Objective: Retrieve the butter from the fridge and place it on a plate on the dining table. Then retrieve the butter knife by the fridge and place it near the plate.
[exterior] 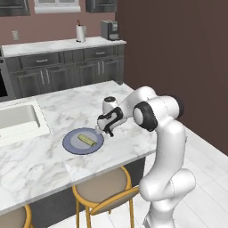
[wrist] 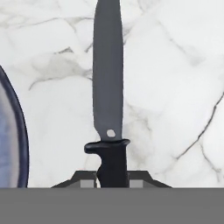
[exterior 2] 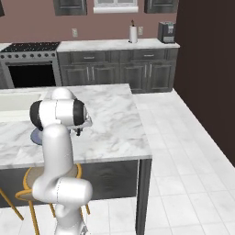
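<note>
White recessed sink basin (exterior: 18, 119) — at the marble top's left. Black-fronted steel oven range (exterior 2: 31, 64) adjoins the grey-cabinet wall counter (exterior 2: 119, 45), which carries a white paper-towel roll (exterior 2: 133, 33) and a dark coffee machine (exterior 2: 166, 32) — well apart.

Bare marble counter (exterior: 53, 156) lies open at the lower left and right of the left base view. The plate (exterior: 71, 143) with butter (exterior: 87, 140) sits just left of the hand (exterior: 108, 132); a sink (exterior: 18, 119) blocks the far left edge.
</note>
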{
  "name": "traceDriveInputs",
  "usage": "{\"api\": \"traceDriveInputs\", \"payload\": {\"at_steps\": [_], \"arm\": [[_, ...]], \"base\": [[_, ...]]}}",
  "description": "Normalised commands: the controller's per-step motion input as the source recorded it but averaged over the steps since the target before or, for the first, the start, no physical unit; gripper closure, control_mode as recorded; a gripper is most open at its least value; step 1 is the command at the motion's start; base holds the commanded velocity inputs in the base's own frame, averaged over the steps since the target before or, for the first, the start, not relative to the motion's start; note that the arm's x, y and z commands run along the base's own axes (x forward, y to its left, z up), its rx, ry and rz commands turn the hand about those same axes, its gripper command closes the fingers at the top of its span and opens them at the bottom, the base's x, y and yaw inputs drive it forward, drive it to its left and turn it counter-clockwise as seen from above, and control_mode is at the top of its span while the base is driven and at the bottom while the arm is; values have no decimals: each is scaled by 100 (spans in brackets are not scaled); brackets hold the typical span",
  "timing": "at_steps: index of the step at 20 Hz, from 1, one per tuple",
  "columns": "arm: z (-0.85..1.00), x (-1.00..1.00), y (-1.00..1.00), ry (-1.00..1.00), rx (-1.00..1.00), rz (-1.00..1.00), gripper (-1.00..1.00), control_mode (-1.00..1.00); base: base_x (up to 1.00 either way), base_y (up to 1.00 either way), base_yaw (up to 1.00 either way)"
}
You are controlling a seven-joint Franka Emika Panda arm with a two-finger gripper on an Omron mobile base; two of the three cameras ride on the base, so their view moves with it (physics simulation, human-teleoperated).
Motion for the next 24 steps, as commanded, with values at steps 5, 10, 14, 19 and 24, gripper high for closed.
{"api": "traceDriveInputs", "payload": {"at_steps": [5,10,14,19,24], "arm": [[-21,6,0,0,0,0,100,-100],[-15,1,0,0,0,0,-100,-100],[-6,0,0,0,0,0,-100,-100],[0,0,0,-1,0,0,-100,-100],[0,0,0,0,0,0,-100,-100]], "base": [[0,0,0],[0,0,0],[0,0,0],[0,0,0],[0,0,0]]}}
